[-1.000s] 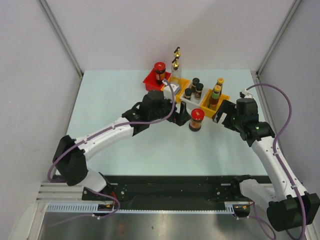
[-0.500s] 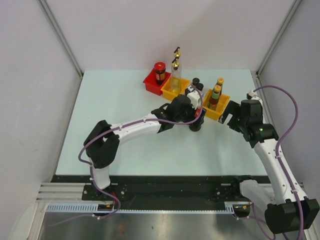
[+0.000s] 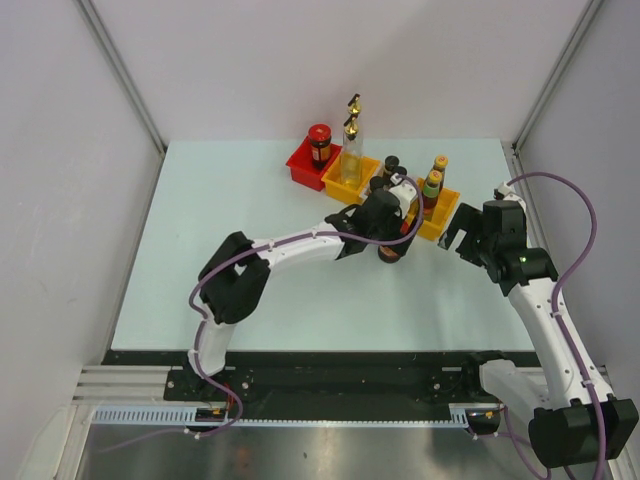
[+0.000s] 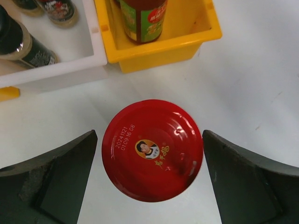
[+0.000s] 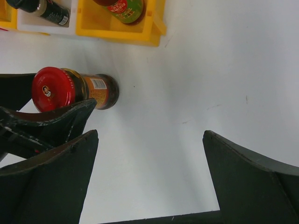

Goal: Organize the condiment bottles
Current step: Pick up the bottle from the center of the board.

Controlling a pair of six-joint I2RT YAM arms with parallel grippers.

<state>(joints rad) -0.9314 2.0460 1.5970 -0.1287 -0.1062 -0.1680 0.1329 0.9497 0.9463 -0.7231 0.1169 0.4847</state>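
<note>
**Organizing the condiment bottles: the last stray jar, seen from above and from both wrists.** Along the far side of the pale tabletop (image 3: 230, 200) runs a row of plastic bins.

- **Red bin:** the red bin (image 3: 298, 166) holds one red-lidded dark glass jar (image 3: 319, 143).
- **Orange bin:** the neighbouring orange bin (image 3: 333, 176) carries the two tall clear glass bottles with gold spouts (image 3: 351, 140).
- **White bin:** the white bin (image 4: 70, 70) contains the black-capped shakers (image 3: 391, 163).
- **Yellow bin:** the yellow bin (image 4: 187, 42) at the right end holds the green- and yellow-capped sauce bottles (image 3: 432, 188).
- **Stray jar:** a second red-lidded dark jar (image 4: 152, 150) stands upright on the tabletop, just in front of the white and yellow bins and outside every bin.
- **Left arm:** the left gripper (image 4: 149, 134) hangs over this jar with its jaws spread fully. One finger is on each side of the lid with a gap on both sides, so nothing is gripped.
- **Right arm:** the right gripper (image 5: 150, 134) is equally wide open and empty. It hovers over bare tabletop near the yellow bin's outer corner.

The sorting appears nearly complete, with every bottle but one binned. What seems to remain is to close on the stray jar and carry it to the red bin beside its twin.
</note>
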